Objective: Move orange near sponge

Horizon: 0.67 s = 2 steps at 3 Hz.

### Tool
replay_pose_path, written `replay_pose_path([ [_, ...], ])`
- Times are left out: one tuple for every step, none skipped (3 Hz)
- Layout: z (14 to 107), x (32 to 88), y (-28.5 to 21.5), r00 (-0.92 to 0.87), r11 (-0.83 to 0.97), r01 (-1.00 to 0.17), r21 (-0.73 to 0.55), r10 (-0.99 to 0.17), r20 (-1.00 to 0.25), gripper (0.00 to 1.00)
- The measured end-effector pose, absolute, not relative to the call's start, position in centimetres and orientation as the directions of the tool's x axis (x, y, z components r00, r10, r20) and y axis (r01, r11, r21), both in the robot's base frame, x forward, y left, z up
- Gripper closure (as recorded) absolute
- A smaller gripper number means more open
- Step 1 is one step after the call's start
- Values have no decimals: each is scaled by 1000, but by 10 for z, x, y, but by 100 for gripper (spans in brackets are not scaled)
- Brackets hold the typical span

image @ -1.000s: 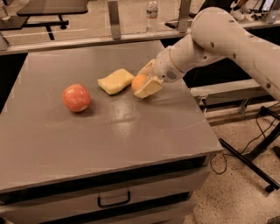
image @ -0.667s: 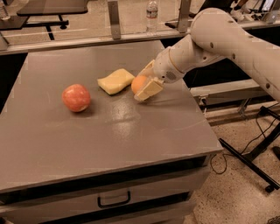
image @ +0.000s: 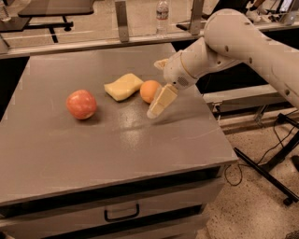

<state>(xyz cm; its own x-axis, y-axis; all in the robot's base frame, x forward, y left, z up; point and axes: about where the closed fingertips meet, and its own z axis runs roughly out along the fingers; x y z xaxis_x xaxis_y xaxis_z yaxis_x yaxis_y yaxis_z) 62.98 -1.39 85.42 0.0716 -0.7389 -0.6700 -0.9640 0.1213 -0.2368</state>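
Observation:
The orange (image: 149, 90) rests on the grey table (image: 70, 149), right beside the pale yellow sponge (image: 123, 86) and about touching its right end. My gripper (image: 155, 88) reaches in from the right and straddles the orange. Its near cream finger (image: 161, 101) stands just to the front right of the fruit, and its far finger (image: 161, 63) is well behind it. The fingers are spread wider than the orange, so the gripper is open.
A reddish-pink apple (image: 81, 104) lies on the table left of the sponge. A water bottle (image: 161, 14) stands behind the table's back edge. The table's right edge is close under the arm, and cables and a stand lie on the floor at the right.
The near finger has moved slightly away from the orange, and the far finger now shows behind it. The orange, sponge and apple have stayed in place.

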Motion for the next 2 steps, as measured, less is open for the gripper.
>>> replay_pose_path([
  [869, 613, -31, 71, 133, -961, -243, -731, -678, 0],
  [900, 586, -67, 62, 149, -961, -235, -709, -703, 0],
])
